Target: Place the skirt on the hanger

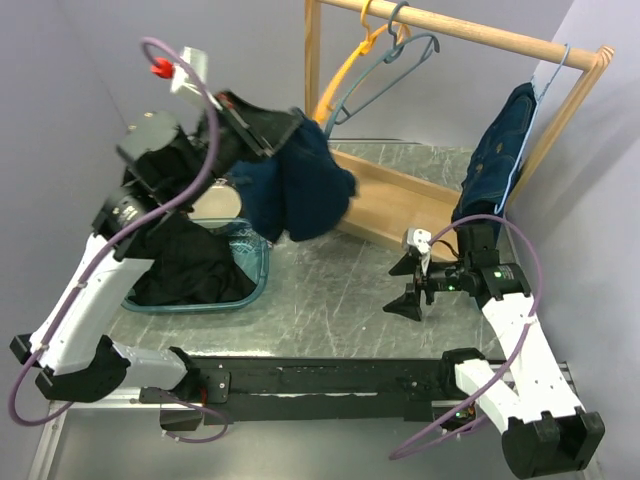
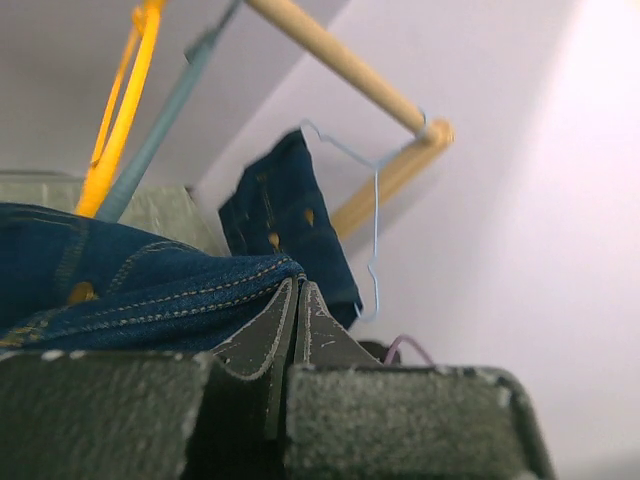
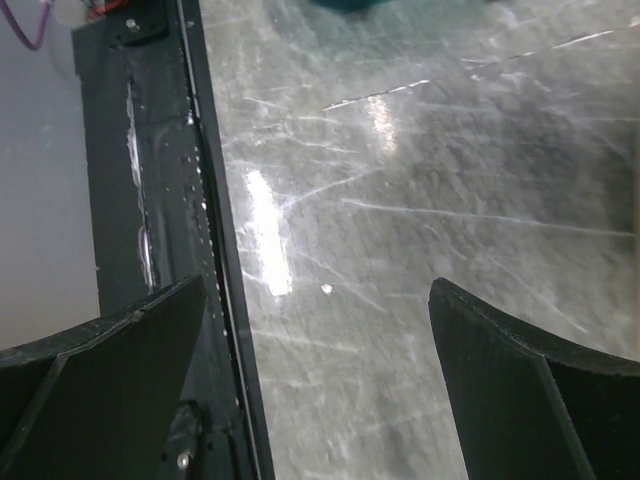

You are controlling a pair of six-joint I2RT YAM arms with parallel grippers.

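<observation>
Denim skirt point(image 1: 300, 180) hangs bunched from the left gripper point(image 2: 297, 300), which is clenched on a fold of it, raised over the table's point(image 1: 330, 300) left side near the grey hanger point(image 1: 385, 75). Right gripper point(image 1: 412, 290) gapes wide, low by the right edge.

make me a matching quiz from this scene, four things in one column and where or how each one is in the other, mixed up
1 denim skirt
2 orange hanger
3 right gripper
4 teal bin

a open above the table
b hooked on the wooden rail
c holds dark clothes
d clamped in the left gripper, lifted

Pairs: 1-d, 2-b, 3-a, 4-c
</observation>
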